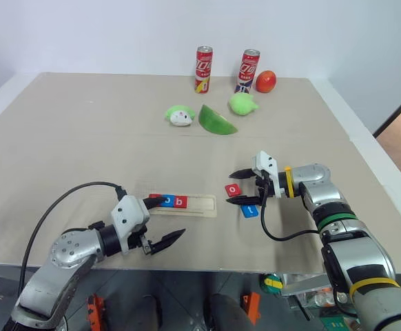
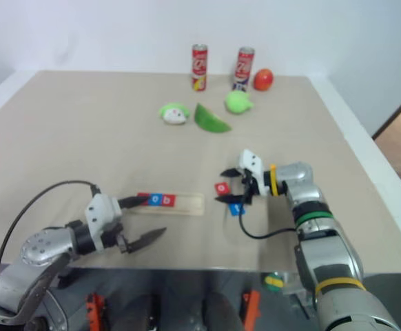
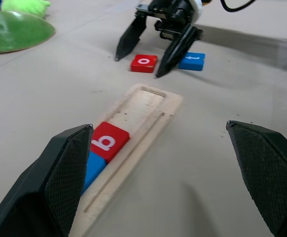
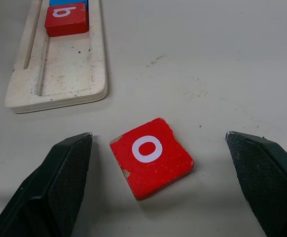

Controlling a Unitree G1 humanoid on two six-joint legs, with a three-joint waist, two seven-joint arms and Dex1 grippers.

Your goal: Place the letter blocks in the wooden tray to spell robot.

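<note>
While right gripper (image 4: 158, 182) straddles the red o block (image 4: 151, 157), jaws apart — skewed tile may twist on closing, missing wooden tray (image 4: 59, 94).

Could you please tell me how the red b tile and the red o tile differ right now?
The red b tile sits inside the wooden tray, next to a blue tile; the red o tile lies loose on the table, outside it. The b tile sits square with the tray; the o tile lies askew to it, between the open right claw's fingers, ungripped. Both are red squares with white lowercase letters.
</note>
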